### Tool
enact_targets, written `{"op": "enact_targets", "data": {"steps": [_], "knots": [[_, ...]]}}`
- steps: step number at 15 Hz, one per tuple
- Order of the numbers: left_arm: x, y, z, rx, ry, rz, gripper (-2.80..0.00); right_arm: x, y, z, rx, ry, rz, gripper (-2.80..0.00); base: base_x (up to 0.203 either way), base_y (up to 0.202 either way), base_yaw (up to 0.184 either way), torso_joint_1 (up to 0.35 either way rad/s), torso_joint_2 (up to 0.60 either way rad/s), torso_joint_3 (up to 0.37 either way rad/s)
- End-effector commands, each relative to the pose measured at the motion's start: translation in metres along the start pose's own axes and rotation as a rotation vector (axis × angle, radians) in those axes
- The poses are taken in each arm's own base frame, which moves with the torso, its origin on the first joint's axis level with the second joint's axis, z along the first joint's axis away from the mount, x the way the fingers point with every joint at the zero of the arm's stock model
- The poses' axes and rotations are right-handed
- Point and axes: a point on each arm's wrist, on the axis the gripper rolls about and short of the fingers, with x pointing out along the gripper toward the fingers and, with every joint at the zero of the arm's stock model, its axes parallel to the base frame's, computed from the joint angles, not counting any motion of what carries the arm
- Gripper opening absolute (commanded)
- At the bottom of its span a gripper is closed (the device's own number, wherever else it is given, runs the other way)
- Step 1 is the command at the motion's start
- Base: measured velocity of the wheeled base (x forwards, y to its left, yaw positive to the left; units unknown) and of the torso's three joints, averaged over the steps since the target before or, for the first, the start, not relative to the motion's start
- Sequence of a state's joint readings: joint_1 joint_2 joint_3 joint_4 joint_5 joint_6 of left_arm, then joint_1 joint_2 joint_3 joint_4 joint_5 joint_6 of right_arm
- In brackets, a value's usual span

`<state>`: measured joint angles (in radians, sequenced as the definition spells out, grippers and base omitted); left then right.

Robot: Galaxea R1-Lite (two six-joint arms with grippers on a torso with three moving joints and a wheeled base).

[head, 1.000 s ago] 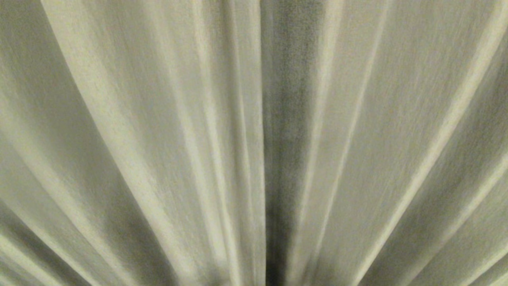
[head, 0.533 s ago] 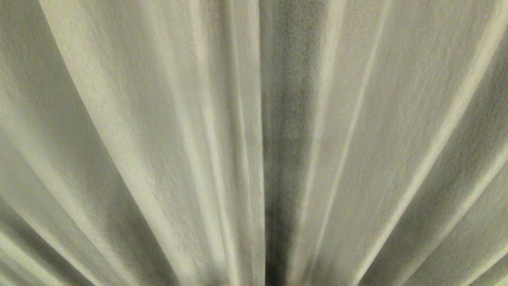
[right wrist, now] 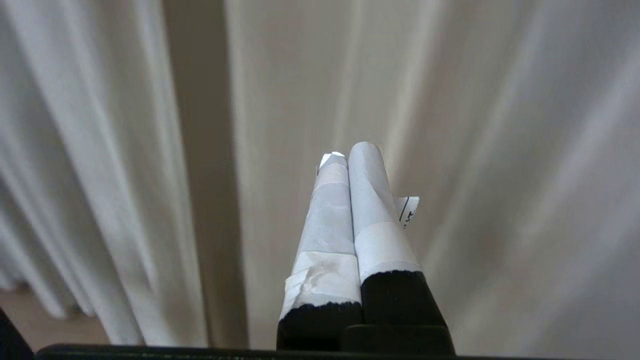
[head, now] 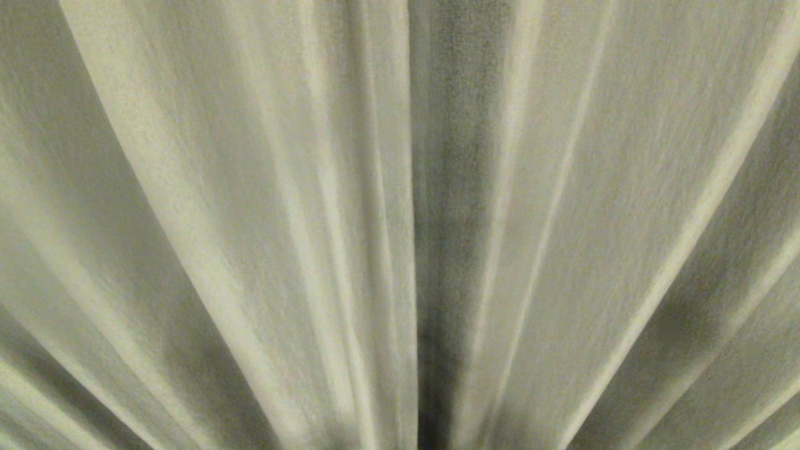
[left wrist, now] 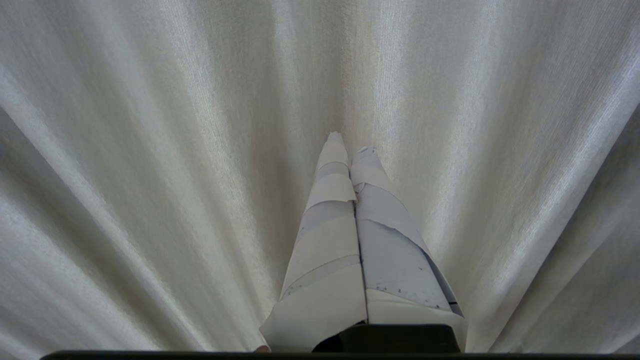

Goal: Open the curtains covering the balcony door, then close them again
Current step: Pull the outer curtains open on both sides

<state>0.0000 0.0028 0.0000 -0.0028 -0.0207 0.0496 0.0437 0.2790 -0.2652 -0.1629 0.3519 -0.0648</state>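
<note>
Since a moment before, a soft shadow had appeared on the curtains' (head: 262, 206) lower right pleats, perhaps cast by the right arm. Drawn shut, the curtains filled the view. Both the left gripper (left wrist: 350, 142) and right gripper (right wrist: 350, 150) pointed at them, taped fingers (right wrist: 367, 200) pressed together, holding nothing.

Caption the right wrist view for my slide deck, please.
Right gripper, taped fingers shut and empty, pointing at the drawn cream curtains.
</note>
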Motion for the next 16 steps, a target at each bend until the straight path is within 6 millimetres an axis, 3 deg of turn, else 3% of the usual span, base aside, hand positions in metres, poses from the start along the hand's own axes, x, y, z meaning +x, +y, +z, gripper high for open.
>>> {"op": "enact_targets", "data": {"steps": [1, 3, 4, 5, 10, 12, 14, 16], "knots": [[0.0, 0.0, 0.0, 0.0, -0.003, 0.002, -2.8, 0.054, -0.02, 0.043, 0.054, 0.061, 0.072, -2.8, 0.0, 0.0, 0.0, 0.0, 0.0, 0.0], [0.0, 0.0, 0.0, 0.001, -0.003, -0.001, -2.8, 0.092, -0.032, 0.091, 0.056, -0.018, 0.119, -2.8, 0.0, 0.0, 0.0, 0.0, 0.0, 0.0], [0.0, 0.0, 0.0, 0.0, -0.003, 0.0, -2.8, 0.11, -0.036, 0.105, 0.057, -0.039, 0.133, -2.8, 0.0, 0.0, 0.0, 0.0, 0.0, 0.0], [0.0, 0.0, 0.0, 0.0, -0.003, 0.001, -2.8, 0.127, -0.04, 0.118, 0.058, -0.057, 0.143, 0.0, 0.0, 0.0, 0.0, 0.0, 0.0, 0.0], [0.0, 0.0, 0.0, 0.001, -0.003, 0.001, -2.8, 0.194, -0.056, 0.142, 0.033, -0.066, 0.143, 0.0, 0.0, 0.0, 0.0, 0.0, 0.0, 0.0], [0.0, 0.0, 0.0, 0.0, -0.003, 0.001, -2.8, 0.216, -0.064, 0.152, -0.02, -0.078, 0.047, 0.0, 0.0, 0.0, 0.0, 0.0, 0.0, 0.0], [0.0, 0.0, 0.0, 0.001, -0.003, 0.001, -2.8, 0.222, -0.068, 0.165, -0.045, -0.107, -0.016, 0.0, 0.0, 0.0, 0.0, 0.0, 0.0, 0.0], [0.0, 0.0, 0.0, 0.0, -0.003, -0.001, -2.8, 0.212, -0.067, 0.174, -0.048, -0.116, -0.019, 0.0, 0.0, 0.0, 0.0, 0.0, 0.0, 0.0]]}}
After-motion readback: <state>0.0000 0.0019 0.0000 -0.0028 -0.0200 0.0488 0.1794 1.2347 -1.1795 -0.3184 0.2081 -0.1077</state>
